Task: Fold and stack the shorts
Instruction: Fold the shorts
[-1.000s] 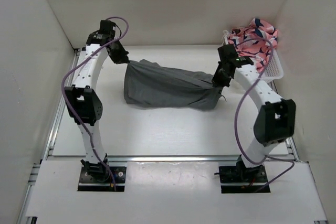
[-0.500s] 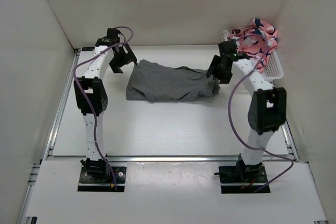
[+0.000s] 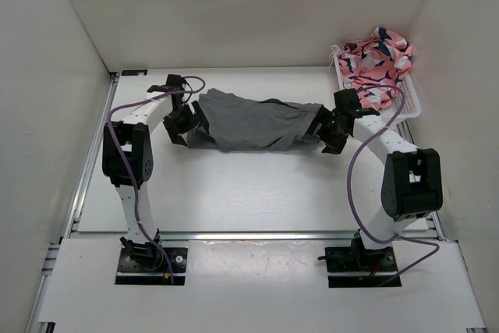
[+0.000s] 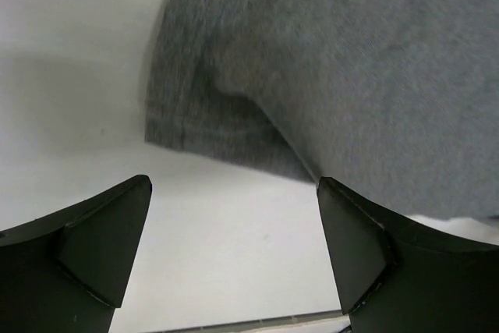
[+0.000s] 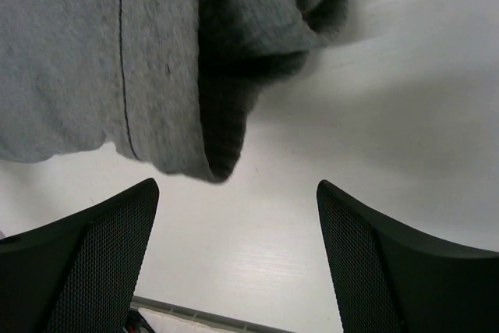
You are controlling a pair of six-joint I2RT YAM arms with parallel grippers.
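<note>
The grey shorts [image 3: 253, 122] lie folded in a long strip across the back of the table. My left gripper [image 3: 185, 126] is low at their left end, jaws wide open with only bare table between them; a hemmed corner of the shorts [image 4: 327, 60] lies just ahead of it. At the right end my right gripper [image 3: 323, 132] also stands open, the shorts [image 5: 132, 52] with their ribbed edge lying just ahead of its fingertips. Neither gripper holds fabric.
A white basket [image 3: 407, 99] at the back right holds pink patterned clothing [image 3: 376, 56]. White walls enclose the table on the left, back and right. A metal rail [image 3: 249, 234] runs along the table's near edge.
Both grippers were shut on the ends of the raised shorts; they have opened and let go, the shorts have dropped flat, and both arms have come down towards the table.
</note>
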